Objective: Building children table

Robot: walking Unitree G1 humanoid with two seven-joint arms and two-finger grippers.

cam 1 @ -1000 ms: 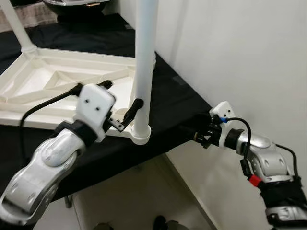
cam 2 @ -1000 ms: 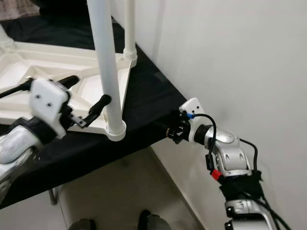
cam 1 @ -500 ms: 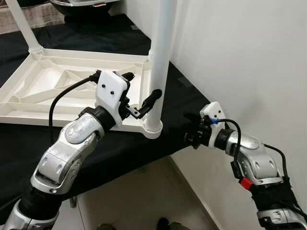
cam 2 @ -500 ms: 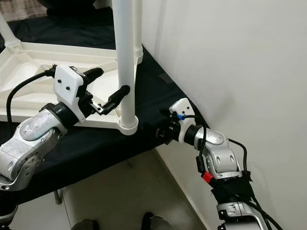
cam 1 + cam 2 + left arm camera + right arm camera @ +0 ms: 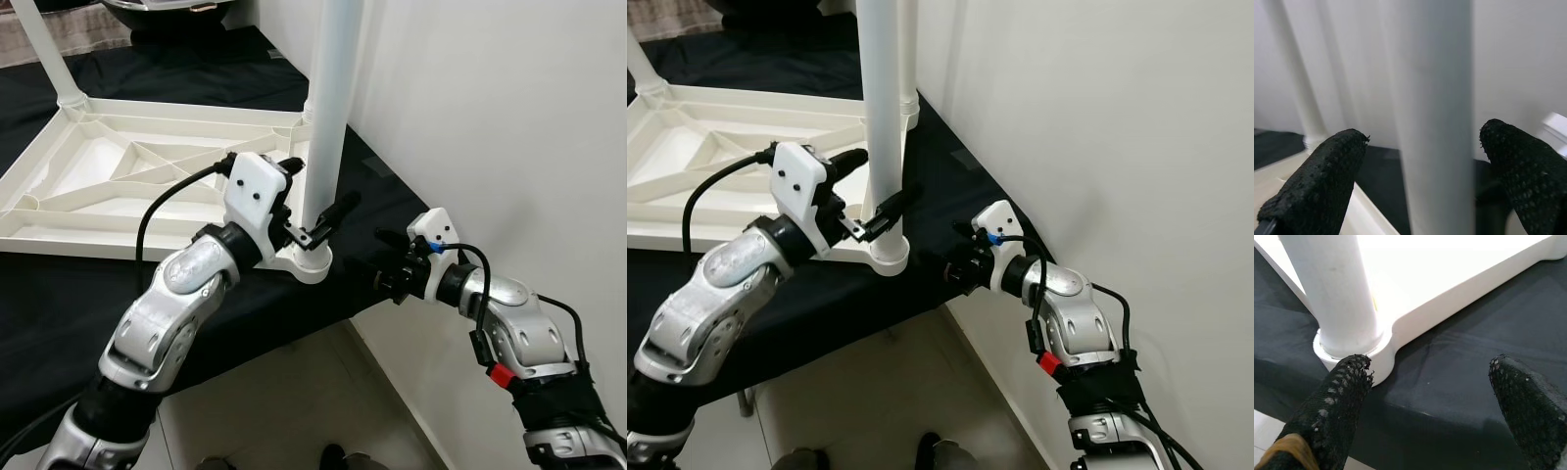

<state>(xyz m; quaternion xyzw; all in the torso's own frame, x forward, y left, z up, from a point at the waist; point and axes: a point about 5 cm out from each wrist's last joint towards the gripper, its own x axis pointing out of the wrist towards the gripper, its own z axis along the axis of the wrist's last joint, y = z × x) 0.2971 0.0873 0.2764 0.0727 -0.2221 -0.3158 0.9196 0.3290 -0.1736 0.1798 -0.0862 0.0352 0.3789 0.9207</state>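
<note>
The white table top (image 5: 118, 186) is lying upside down on the surface (image 5: 59, 294) with the black cloth, and one white leg (image 5: 323, 117) is standing upright in its corner socket, between the spread fingers of the left pincer (image 5: 315, 217). The fingers are standing on both sides of the leg; whether they are touching it, I cannot tell. The right pincer (image 5: 385, 262) is hovering near the socket at the surface edge, its fingers (image 5: 1332, 416) wide apart and holding nothing.

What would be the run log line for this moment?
left gripper: open, fingers either side of near table leg | right gripper: open, at black cloth edge | tabletop: upside down
</note>
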